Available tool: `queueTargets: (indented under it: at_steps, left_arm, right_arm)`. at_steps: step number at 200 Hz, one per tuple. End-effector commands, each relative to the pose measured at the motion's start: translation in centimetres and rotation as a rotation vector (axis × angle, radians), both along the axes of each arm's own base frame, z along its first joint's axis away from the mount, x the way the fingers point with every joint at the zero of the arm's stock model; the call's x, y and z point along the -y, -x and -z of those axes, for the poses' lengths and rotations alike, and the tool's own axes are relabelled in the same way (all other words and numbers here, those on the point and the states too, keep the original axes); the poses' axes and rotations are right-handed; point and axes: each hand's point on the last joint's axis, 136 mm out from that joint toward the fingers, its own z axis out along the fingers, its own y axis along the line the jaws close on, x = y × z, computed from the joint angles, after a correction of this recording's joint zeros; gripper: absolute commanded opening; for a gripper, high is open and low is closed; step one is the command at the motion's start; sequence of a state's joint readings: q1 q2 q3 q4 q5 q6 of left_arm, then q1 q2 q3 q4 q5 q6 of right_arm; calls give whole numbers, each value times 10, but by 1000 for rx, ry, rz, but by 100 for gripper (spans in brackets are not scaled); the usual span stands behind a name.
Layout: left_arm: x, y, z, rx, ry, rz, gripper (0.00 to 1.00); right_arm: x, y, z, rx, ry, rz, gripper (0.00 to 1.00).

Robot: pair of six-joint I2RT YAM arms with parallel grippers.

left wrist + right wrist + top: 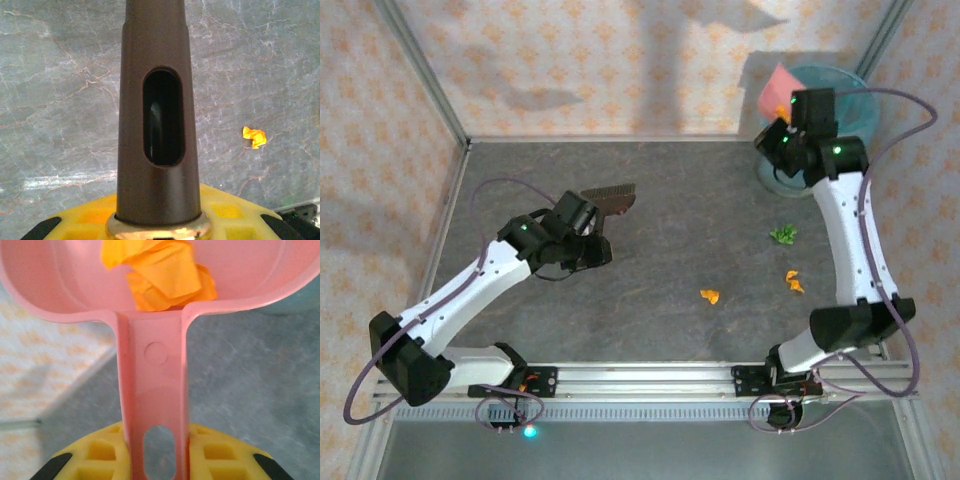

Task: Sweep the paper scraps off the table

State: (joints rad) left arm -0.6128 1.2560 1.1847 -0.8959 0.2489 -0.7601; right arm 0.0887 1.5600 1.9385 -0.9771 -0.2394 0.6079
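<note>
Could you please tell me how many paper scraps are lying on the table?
3. A green scrap lies at right; an orange scrap sits just closer to the front; a second orange scrap lies left of that, near centre. More may be hidden from the overhead view.

Ahead of the left gripper (157, 222), the brush (155, 100) is running off the edge; ahead of the right gripper (157, 452), dustpan (150, 370) and scrap (167, 282) are getting cropped.

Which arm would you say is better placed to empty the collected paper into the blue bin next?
Right: the right gripper holds the pink dustpan, orange paper inside, above the blue bin.
</note>
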Motion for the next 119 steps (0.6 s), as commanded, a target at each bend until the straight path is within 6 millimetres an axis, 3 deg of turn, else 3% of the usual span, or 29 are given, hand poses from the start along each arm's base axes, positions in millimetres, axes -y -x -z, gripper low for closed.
queueTargets:
  at_steps: [1,27,88,119]
  left_arm:
    - [0,-16,-8,116,-20,-5,0]
    - [4,-17,-7,136,-27,15,0]
    - [7,-19,-1,159,-66,41,0]
    - [8,-20,2,158,-70,48,0]
  right_arm:
    - [6,-24,-21,17,-202,43,0]
    - [17,-62,-40,47,-353,94,0]
    - [28,-113,-70,118,-637,193,0]
    - [42,-130,-64,110,-761,235,0]
